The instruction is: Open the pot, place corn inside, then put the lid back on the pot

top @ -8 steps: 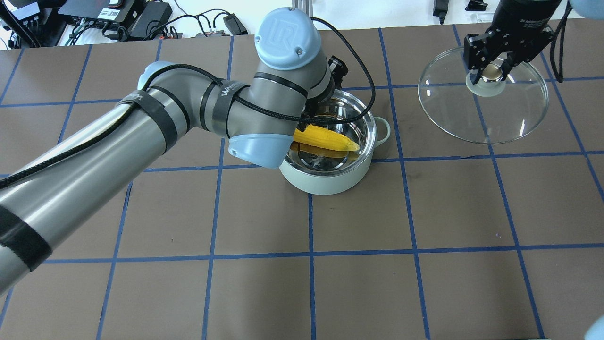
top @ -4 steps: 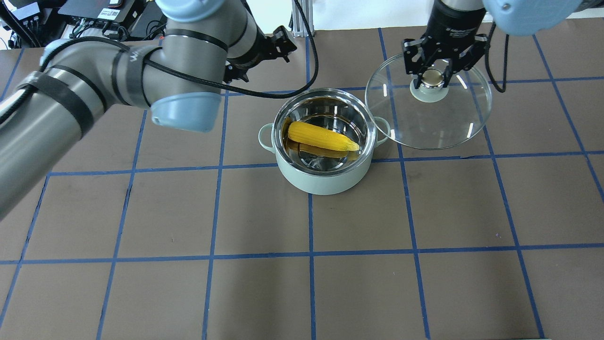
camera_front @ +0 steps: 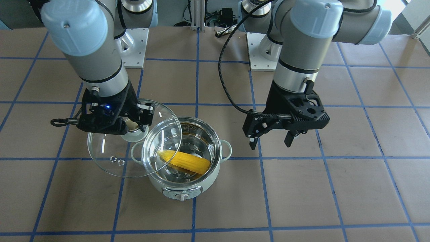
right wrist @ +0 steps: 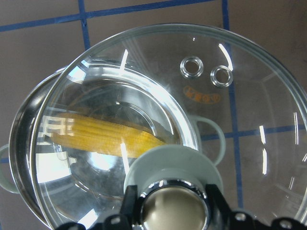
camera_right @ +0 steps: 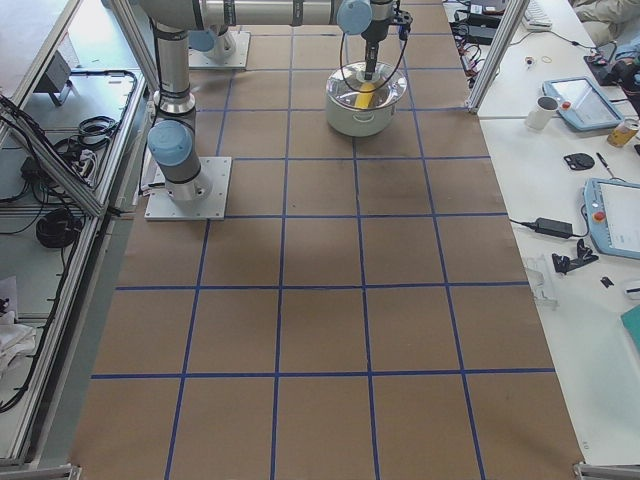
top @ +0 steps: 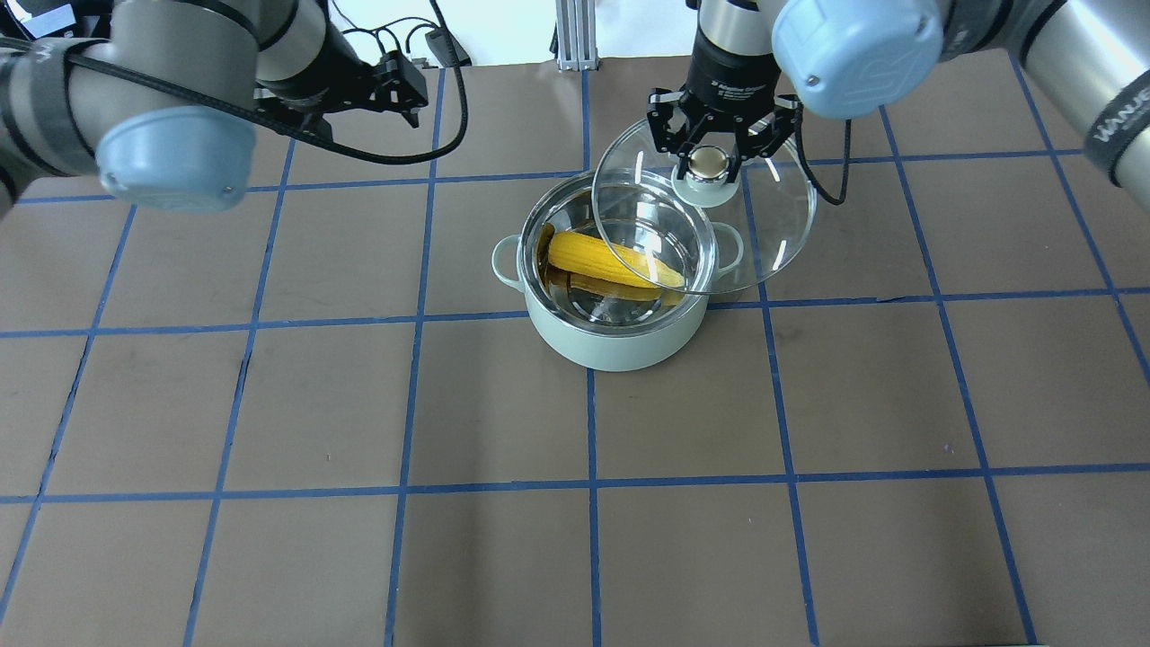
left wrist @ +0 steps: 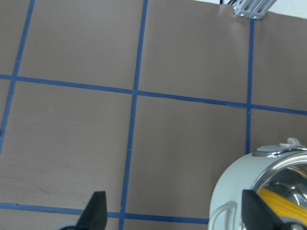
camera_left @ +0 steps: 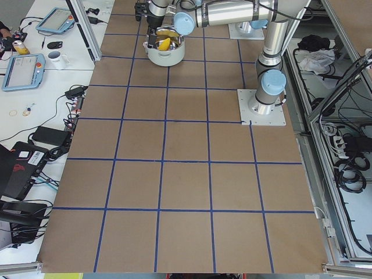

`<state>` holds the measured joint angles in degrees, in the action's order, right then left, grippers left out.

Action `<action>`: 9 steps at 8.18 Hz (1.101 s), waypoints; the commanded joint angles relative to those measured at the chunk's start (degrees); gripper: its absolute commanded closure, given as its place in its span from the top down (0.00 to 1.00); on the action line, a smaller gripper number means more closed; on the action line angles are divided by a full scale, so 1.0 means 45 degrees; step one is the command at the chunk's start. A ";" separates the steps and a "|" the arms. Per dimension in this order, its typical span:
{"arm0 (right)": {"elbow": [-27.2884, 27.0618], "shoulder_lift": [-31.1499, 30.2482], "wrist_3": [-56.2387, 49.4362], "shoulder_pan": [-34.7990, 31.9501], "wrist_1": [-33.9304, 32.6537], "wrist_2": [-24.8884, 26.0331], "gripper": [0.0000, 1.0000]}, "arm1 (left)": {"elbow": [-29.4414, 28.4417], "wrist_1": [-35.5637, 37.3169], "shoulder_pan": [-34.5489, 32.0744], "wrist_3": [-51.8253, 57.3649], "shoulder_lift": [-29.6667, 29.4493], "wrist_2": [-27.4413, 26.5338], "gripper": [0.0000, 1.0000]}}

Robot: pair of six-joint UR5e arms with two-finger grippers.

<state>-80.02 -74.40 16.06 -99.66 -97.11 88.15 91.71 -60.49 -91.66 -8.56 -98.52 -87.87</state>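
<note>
Right gripper [top: 710, 160]: clamped on the beige ball knob of the lid [top: 774, 229].
Lid: held about level and off-centre, overlapping the mouth of the pot [top: 611, 349] on the robot's right; whether it touches the rim cannot be told.
Pot: upright on the table [top: 359, 404], dial facing away from the robot.
Corn [top: 604, 258]: lying slantwise inside the pot.
Left gripper [camera_front: 270, 144]: jaws wide apart, empty, over bare table beside the pot.
Writing: orange mark [right wrist: 201, 96] on the lid glass, illegible.
</note>
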 commanded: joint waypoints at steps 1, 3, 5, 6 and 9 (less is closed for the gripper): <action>0.0048 0.0964 0.1291 -0.0549 -0.1212 -0.0933 0.00 | -0.0009 -0.2468 0.1460 0.2347 0.1224 -0.0314 1.00; 0.0107 0.1143 0.2015 -0.0607 -0.1330 -0.1481 0.00 | 0.0011 -0.3932 0.1444 0.2371 0.1831 -0.0552 1.00; 0.0166 0.1358 0.2621 -0.0607 -0.1331 -0.2184 0.00 | 0.0049 -0.4252 0.1385 0.2371 0.2107 -0.0552 1.00; 0.0166 0.1378 0.2720 -0.0646 -0.1331 -0.2342 0.00 | 0.0108 -0.4252 0.1385 0.2371 0.2011 -0.0552 1.00; 0.0166 0.1534 0.2566 -0.0978 -0.1254 -0.2247 0.00 | 0.0128 -0.4272 0.1385 0.2371 0.2028 -0.0591 1.00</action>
<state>-79.28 -67.86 28.22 -103.47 -103.01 77.80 92.33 -79.62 -85.42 2.11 -89.64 -90.40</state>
